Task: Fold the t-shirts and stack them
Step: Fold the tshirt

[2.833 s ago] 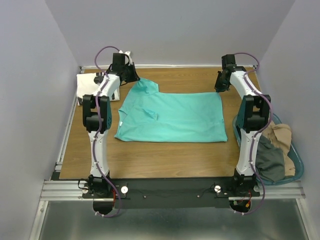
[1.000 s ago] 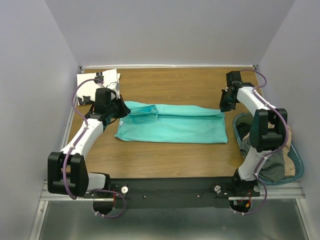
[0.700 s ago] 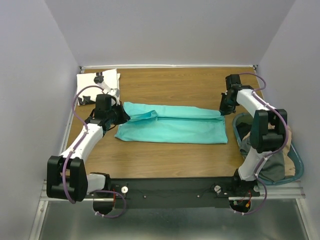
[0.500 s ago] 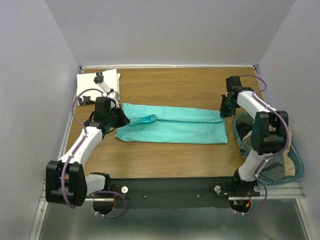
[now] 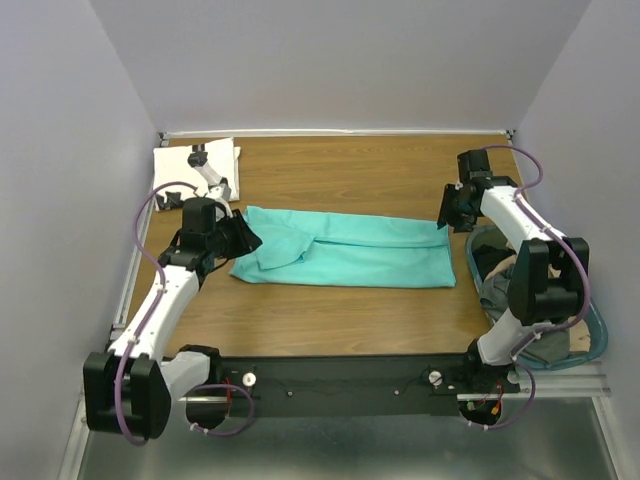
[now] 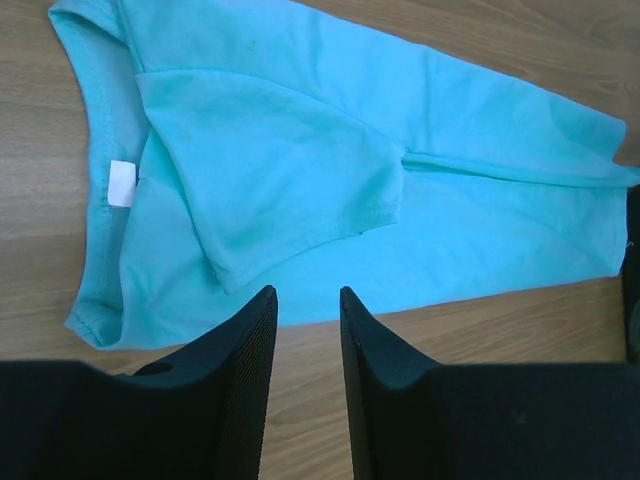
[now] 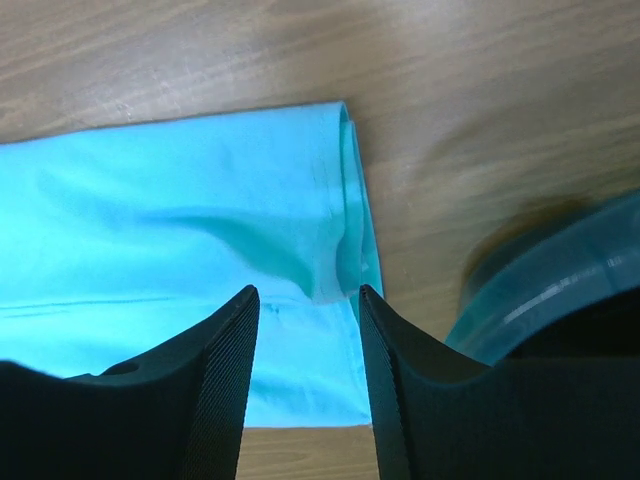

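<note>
Top external view: limp, light turquoise t-shirt (image 5: 345,250), best pinched at end hems; left gripper (image 5: 243,237) and right gripper (image 5: 447,212) part-open, empty.

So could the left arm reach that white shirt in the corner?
Probably yes. The white shirt lies uncovered just beyond the left gripper, which is open and empty, though a black-and-white device stands between them.
</note>
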